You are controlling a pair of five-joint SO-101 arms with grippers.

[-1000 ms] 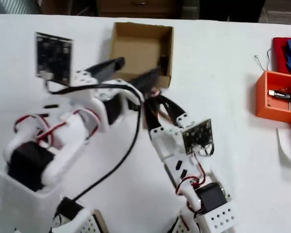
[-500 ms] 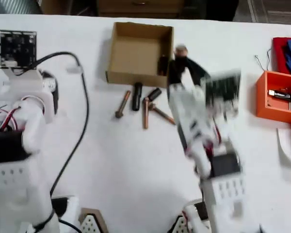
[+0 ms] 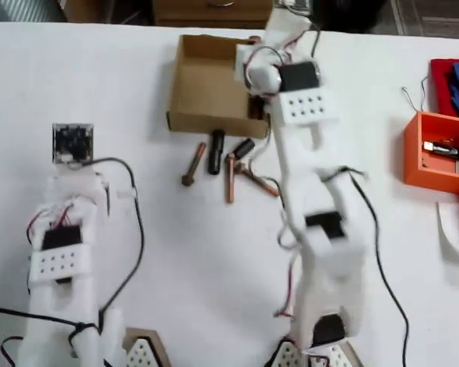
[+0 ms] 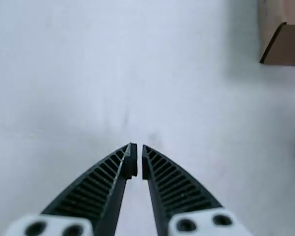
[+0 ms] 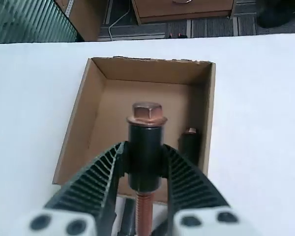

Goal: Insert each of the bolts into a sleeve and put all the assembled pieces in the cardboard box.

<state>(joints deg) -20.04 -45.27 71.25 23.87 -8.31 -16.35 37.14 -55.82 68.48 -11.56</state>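
Observation:
My right gripper (image 5: 145, 164) is shut on an assembled piece (image 5: 146, 147), a black sleeve with a copper bolt through it, held upright above the open cardboard box (image 5: 137, 105). Another assembled piece (image 5: 189, 143) lies inside against the box's wall. From the high view the right arm (image 3: 300, 103) stretches over the right side of the box (image 3: 210, 84). Just in front of the box lie loose copper bolts (image 3: 192, 164) (image 3: 229, 177) and black sleeves (image 3: 216, 151) (image 3: 244, 147). My left gripper (image 4: 136, 160) is shut on nothing above bare table, far left of the box.
An orange bin (image 3: 436, 153) with a small item stands at the right edge, red and blue cloth (image 3: 451, 80) behind it. The left arm (image 3: 61, 245) rests at the near left, its cable looping across the table. A box corner (image 4: 280, 37) shows far off in the left wrist view.
The left arm pulled back from the box to the near left. The right arm carried the assembled piece from the table up and forward over the box.

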